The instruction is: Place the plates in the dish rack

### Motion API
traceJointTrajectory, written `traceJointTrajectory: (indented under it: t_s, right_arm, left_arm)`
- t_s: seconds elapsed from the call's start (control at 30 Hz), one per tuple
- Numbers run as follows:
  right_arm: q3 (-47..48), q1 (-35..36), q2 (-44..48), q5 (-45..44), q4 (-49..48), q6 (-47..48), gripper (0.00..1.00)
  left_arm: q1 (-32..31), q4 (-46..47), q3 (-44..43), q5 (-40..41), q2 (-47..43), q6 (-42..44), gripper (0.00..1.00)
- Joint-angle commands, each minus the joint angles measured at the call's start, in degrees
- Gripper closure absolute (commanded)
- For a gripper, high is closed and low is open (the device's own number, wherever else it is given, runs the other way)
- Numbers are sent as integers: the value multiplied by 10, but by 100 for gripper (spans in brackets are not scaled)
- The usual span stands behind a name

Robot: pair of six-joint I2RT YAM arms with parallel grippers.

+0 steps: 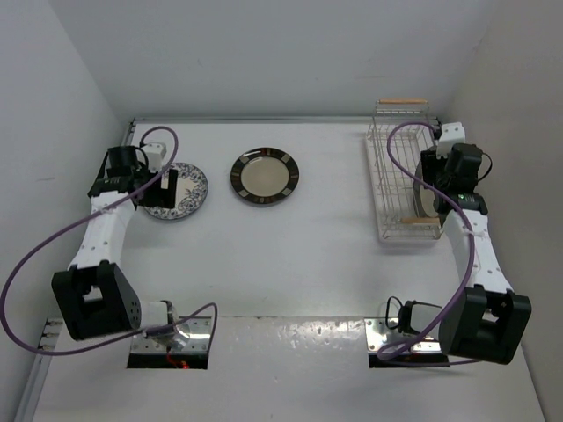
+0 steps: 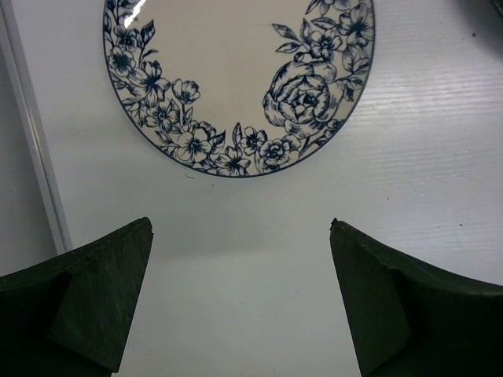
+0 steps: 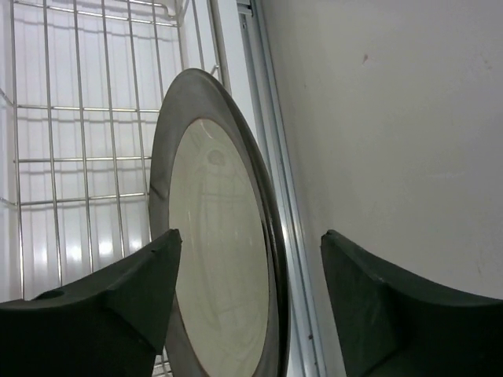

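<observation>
The blue-and-white plate (image 1: 180, 192) lies flat at the far left; in the left wrist view it (image 2: 236, 78) is ahead of my left gripper (image 2: 240, 236), which is open and empty over bare table. In the top view the left gripper (image 1: 169, 183) hovers at that plate's near-left edge. The cream plate with the dark striped rim (image 1: 265, 176) lies flat at the centre back. The larger grey-rimmed cream plate (image 3: 220, 251) stands on edge in the dish rack (image 1: 391, 167). My right gripper (image 3: 250, 239) is open, its jaws on either side of that plate's rim.
The rack's white wires (image 3: 78, 157) run left of the standing plate. A metal rail (image 3: 271, 173) and the right wall (image 3: 393, 118) are close on its right. Another rail (image 2: 35, 157) borders the table left of the blue plate. Purple cables loop from both arms.
</observation>
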State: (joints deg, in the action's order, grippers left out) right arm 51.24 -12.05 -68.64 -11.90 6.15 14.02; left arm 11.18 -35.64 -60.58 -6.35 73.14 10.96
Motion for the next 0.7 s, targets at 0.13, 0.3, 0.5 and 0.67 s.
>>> traceJointTrajectory:
  t_s: [0.13, 0.3, 0.5, 0.67]
  right_arm:
    - [68, 1, 18, 27, 12, -45, 9]
    - [113, 32, 31, 4, 49, -73, 4]
    - [117, 73, 65, 2, 60, -90, 4]
    - [100, 116, 101, 0, 61, -114, 4]
  left_arm:
    - [133, 2, -84, -66, 178, -28, 1]
    - [188, -12, -166, -131, 325, -56, 14]
    - [188, -22, -223, -169, 414, -49, 18]
    - [177, -22, -250, -220, 463, -43, 25]
